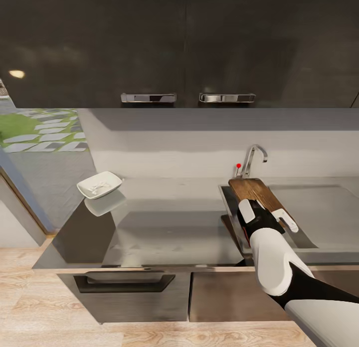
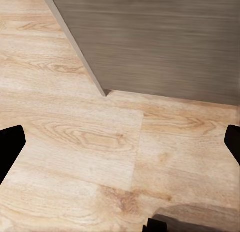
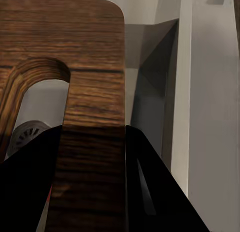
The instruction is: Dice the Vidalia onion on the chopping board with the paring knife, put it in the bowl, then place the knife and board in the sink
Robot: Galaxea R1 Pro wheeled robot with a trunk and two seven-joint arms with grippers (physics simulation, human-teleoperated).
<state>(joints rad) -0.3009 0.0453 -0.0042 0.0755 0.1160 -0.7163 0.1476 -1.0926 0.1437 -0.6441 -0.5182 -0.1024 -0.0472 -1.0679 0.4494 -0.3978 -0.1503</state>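
My head camera looks forward and down from above the countertop, taking in the sink and wall cabinets from some way back. My right wrist camera sits tight against the chopping board, peering into that same sink; the head view shares board and basin. My left wrist camera faces down at the wooden floor beside a grey cabinet front.
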